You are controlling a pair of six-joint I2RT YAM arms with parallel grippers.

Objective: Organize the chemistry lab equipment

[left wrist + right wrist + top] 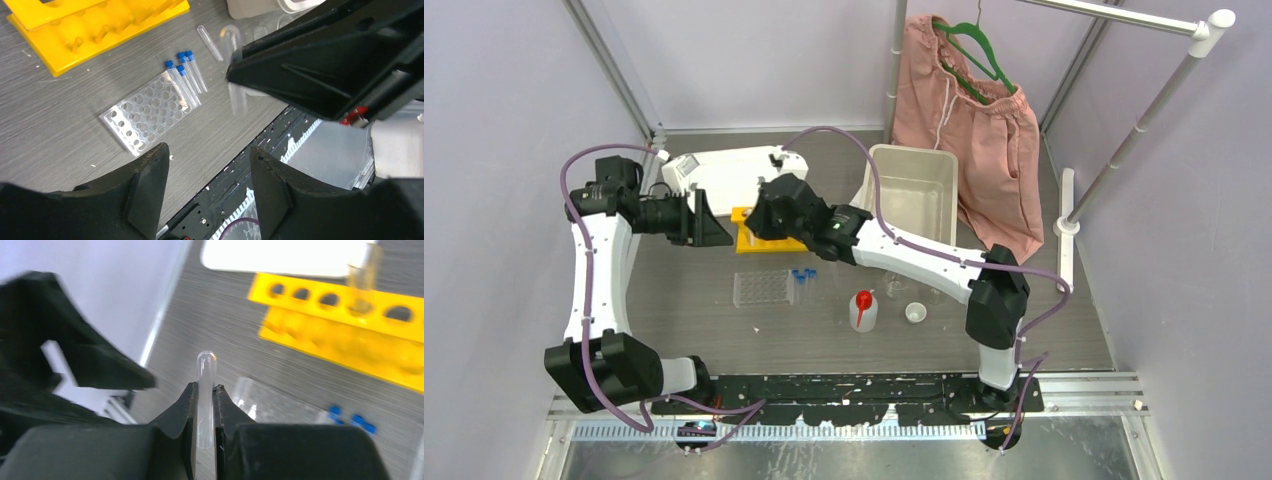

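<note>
Clear tube (206,365) sits pinched in the right claw (205,388), whose jaws are drawn narrow on it. It hangs in the air over the far-left part of the table (684,320), near the yellow rack (345,345). The left claw (207,175) stands wide and empty just beside it. The grip covers only a short stretch of a smooth, round wall, so the tube may well swivel or slide out if it is nudged. With the two claws this near each other, a bump between them is the likeliest cause. If the tube comes down off-centre, its end could catch a hole's rim, shove the light rack, or knock the standing tube (362,280) over. A fall might also scatter the loose things toward the near edge. Counted: one yellow rack, with five holes showing in the right wrist view. There are three clear tubes: one held, one standing in the rack, and one lying tube (210,44) on the table. There are also one grid rack (147,112), four blue-capped tubes (185,75) beside it, one bottle (862,310) and one cup (915,313).
</note>
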